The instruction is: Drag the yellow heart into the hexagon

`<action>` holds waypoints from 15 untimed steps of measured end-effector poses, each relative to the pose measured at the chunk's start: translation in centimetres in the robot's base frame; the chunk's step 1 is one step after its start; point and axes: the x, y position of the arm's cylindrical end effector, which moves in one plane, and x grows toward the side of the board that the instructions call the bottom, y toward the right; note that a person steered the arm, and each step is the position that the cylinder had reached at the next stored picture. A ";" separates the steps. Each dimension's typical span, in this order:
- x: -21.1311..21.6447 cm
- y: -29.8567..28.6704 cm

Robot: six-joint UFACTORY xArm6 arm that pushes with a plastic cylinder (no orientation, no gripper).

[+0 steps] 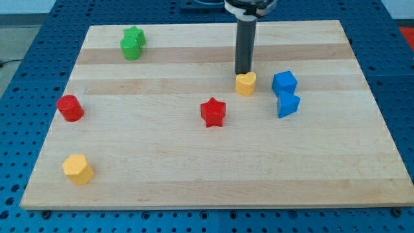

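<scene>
My tip seems to touch the yellow heart; yellow hexagon well apart

Yellow heart: a small, thick yellow block lying flat on the wooden bench, right of centre in the upper half of the view; its lobes appear to point toward the view's top, though the outline is small. Yellow hexagon: a thick six-sided yellow block lying flat near the view's bottom-left corner, well apart from the heart.
</scene>
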 end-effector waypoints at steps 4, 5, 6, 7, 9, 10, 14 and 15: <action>6.7 -12.7; 5.0 -18.8; 2.7 -20.6; 1.1 -22.1; 8.5 -25.0; 12.3 -25.0; 17.0 -27.4; 17.2 -31.1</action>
